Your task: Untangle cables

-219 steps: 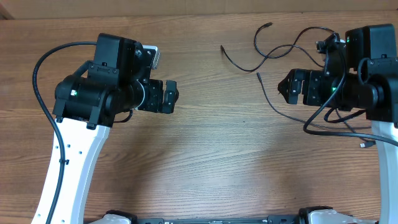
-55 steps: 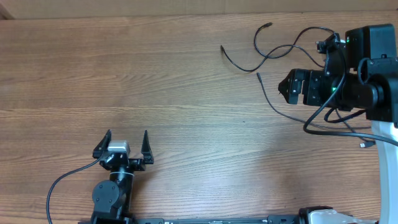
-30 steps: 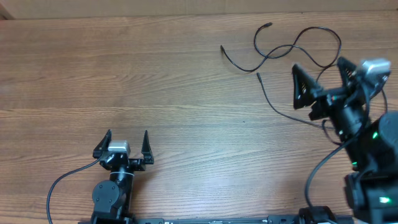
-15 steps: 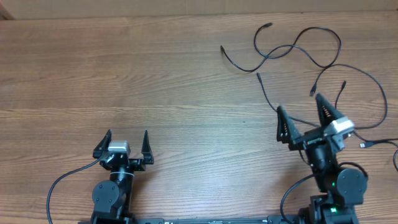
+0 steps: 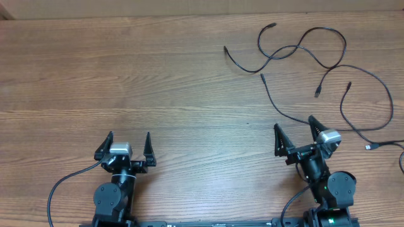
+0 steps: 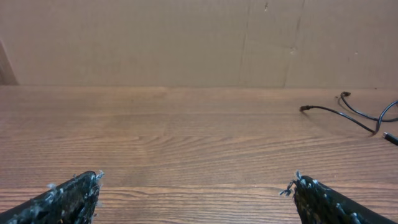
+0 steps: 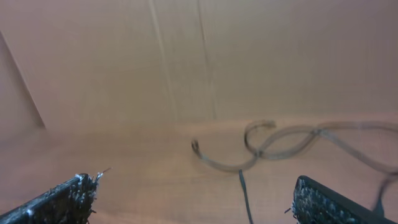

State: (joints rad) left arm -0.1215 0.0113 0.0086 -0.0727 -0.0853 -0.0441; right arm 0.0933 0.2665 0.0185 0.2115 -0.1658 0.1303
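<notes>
The left hand [image 5: 128, 135] and the right hand [image 5: 293, 123] (2 fingers each) stand wide open, holding nothing, while the cables [image 5: 273, 57] lie crossed on the worktop [image 5: 189, 94].

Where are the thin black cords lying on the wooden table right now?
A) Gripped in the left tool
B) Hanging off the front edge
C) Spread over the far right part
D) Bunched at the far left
C: in the overhead view the thin black cords sprawl across the far right of the brown wooden table, and the left tool stands open, gripping nothing.

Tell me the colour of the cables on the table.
The cables are plain black; the overhead view shows them best.
</notes>
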